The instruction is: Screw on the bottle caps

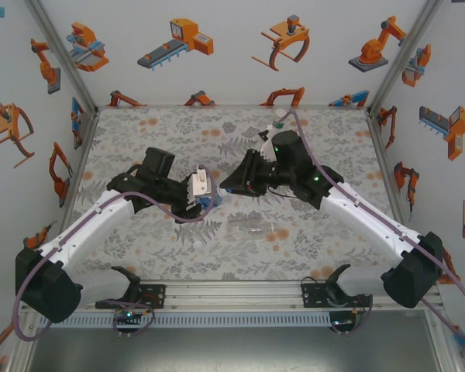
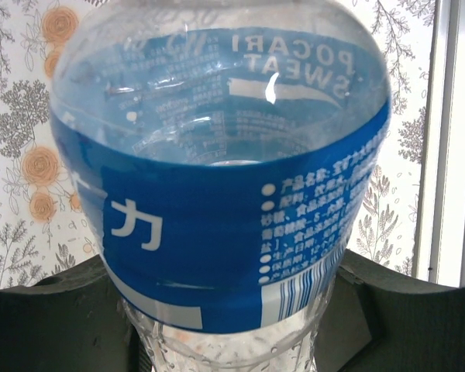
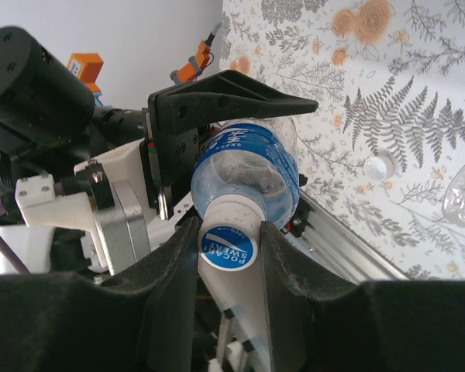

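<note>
Top external view showed the two arms meeting over the middle of the patterned mat (image 1: 163,132), tools nose to nose. The left gripper (image 1: 197,191) held the blue-labelled bottle (image 1: 211,200) sideways above the mat, its mouth turned toward the right gripper (image 1: 225,187).

From the left wrist, the blue-labelled bottle's body filled most of the frame, its blue label band facing the lens. The dark fingers (image 2: 50,310) were clamped against its lower part on both sides.

From the right wrist, the right gripper's two padded fingers (image 3: 170,271) were pinched narrowly on the cap (image 3: 227,246), a white one with a blue printed top. The cap sat on the bottle's neck, and whether it was threaded fully home could not be told. One black finger of the left gripper reached over the bottle's shoulder.

A loose cap (image 3: 380,165), white, lay on the mat well apart from both tools. A clear bottle (image 1: 252,227) without a label lay on its side on the mat, nearer the arm bases.
</note>
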### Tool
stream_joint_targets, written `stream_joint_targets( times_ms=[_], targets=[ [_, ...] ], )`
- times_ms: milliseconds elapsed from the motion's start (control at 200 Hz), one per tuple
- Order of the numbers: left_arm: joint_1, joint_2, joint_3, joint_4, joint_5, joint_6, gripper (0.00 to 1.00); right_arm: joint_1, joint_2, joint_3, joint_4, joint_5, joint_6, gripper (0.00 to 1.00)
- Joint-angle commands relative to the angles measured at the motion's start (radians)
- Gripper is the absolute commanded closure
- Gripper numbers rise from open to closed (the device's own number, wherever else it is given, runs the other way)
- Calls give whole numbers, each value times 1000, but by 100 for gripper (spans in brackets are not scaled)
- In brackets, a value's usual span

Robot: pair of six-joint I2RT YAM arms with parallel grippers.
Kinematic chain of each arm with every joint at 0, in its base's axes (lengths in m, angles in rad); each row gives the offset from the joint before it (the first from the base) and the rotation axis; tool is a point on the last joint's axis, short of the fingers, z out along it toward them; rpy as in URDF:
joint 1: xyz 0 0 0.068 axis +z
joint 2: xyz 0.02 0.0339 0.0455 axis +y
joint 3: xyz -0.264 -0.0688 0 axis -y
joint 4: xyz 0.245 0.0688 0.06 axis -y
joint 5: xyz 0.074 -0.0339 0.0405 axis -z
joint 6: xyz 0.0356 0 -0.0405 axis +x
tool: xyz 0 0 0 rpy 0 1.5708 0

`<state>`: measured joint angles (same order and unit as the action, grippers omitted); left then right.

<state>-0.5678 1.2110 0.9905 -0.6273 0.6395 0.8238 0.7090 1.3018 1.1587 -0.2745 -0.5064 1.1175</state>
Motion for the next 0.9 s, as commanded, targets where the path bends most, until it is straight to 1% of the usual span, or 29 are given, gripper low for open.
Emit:
stream_joint_targets(
  times_ms=[0,35,85,110,180,240,345,501,596,686,786,896],
  targets=[
    [-21,-26,11,85,103,20,100,9,19,35,13,20,96,90],
    [-21,-28,11,84,103,19,100,9,20,43,11,24,78,85],
    [-21,-27,10,84,104,19,100,9,17,57,12,26,38,72],
    [-21,-28,9,84,105,19,100,9,14,60,18,24,11,69],
    [-20,-28,9,81,108,23,100,9,3,68,36,19,-75,63],
    [-21,-28,11,78,112,24,100,7,-9,77,37,22,-169,60],
    [-21,-30,11,77,116,27,100,-3,-27,84,51,12,-322,59],
    [-21,-34,11,69,126,33,100,-8,-67,71,132,-57,-598,56],
    [-21,-36,11,60,138,43,100,-19,-69,85,135,-188,-791,53],
    [-20,-37,13,48,152,56,100,-22,-64,117,83,-288,-994,51],
    [-21,-33,17,37,167,66,100,-22,-53,176,-29,-376,-1245,51],
    [-21,-32,18,30,172,72,100,-22,-45,224,-165,-518,-1523,50]
  ],
)
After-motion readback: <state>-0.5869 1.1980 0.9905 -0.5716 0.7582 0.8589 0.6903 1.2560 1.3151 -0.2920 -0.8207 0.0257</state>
